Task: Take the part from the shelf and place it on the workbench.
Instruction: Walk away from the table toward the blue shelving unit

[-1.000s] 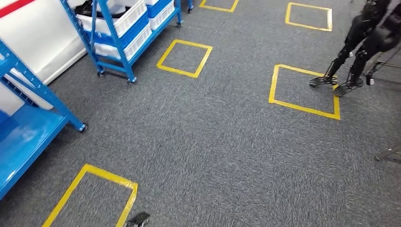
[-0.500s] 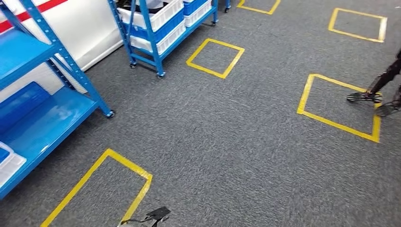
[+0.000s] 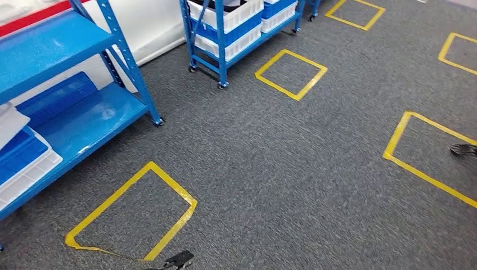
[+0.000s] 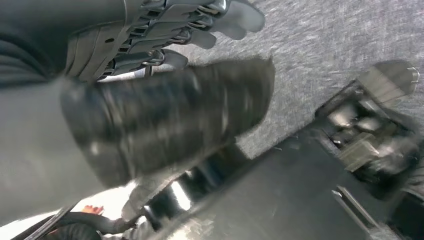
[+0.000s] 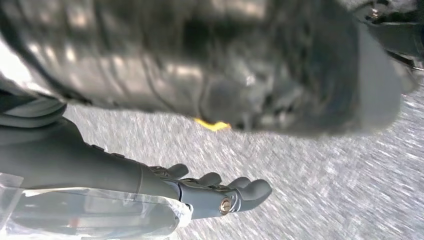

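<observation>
Part position cannot be confirmed: no item on the shelving can be identified as the part. In the right wrist view a clear glossy film (image 5: 90,217) lies against the right hand (image 5: 200,192), near its base. Whether this wraps the part cannot be told. The fingers (image 5: 255,190) of this hand extend side by side over the carpet, slightly bent. Whether they grip the film cannot be told.

The left hand (image 4: 165,35) hangs over the carpet. Its fingers (image 4: 240,17) are loosely extended, slightly apart, with nothing between them.

In the head view, a blue shelf (image 3: 67,39) stands at the left. White and blue bins (image 3: 25,163) sit on its lower level. A second blue rack on castors (image 3: 225,50) stands further off beside the white wall and carries white and blue crates (image 3: 228,17).

The grey carpet (image 3: 281,169) bears yellow tape squares. One square (image 3: 135,216) lies just beside the near shelf. Another (image 3: 291,73) lies beside the castor rack. A third (image 3: 433,157) lies at the right. A dark blurred object (image 3: 464,149) rests inside that third square at the picture edge.
</observation>
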`<action>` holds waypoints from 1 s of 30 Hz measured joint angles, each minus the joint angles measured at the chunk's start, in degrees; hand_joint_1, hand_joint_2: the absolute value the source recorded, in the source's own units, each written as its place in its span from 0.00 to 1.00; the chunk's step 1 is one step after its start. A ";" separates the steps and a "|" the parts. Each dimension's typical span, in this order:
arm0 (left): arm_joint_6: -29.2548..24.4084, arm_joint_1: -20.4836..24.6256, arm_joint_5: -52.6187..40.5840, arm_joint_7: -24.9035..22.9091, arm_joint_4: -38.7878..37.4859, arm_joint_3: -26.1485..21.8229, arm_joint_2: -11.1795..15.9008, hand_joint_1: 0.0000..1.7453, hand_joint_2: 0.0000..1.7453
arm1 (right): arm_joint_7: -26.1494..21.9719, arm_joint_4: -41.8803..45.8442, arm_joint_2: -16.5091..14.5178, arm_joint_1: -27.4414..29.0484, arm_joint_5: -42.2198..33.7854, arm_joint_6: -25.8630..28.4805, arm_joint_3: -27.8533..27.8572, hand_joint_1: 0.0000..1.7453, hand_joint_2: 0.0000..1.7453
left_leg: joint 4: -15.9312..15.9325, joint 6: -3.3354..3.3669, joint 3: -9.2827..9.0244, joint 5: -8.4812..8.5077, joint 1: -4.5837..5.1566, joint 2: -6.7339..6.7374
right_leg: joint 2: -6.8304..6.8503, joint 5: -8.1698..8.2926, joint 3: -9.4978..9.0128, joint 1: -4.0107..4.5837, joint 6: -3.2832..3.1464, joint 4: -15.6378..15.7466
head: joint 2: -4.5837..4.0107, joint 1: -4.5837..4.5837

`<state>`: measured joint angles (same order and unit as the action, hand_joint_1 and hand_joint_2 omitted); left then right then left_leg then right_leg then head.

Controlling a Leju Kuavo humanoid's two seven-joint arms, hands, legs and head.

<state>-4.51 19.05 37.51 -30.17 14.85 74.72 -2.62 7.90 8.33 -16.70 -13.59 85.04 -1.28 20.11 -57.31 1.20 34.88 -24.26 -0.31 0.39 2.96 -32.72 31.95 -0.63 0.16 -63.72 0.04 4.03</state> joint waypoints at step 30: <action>-0.24 0.14 2.26 -0.49 -0.03 2.65 -1.85 0.00 0.00 | -2.21 -0.35 0.10 1.04 0.85 1.15 -0.19 0.00 0.00 | -0.02 0.10 0.04 0.07 0.28 0.84 | 0.50 1.29 0.16 0.33 -0.17 1.08 | 0.00 0.18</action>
<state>-4.75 19.19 39.77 -30.66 14.82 77.37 -4.47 5.69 7.98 -16.59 -12.55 85.88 -0.13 19.92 -57.33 1.30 34.91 -24.19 -0.03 1.23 3.46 -31.43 32.11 -0.31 -0.02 -62.64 0.04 4.21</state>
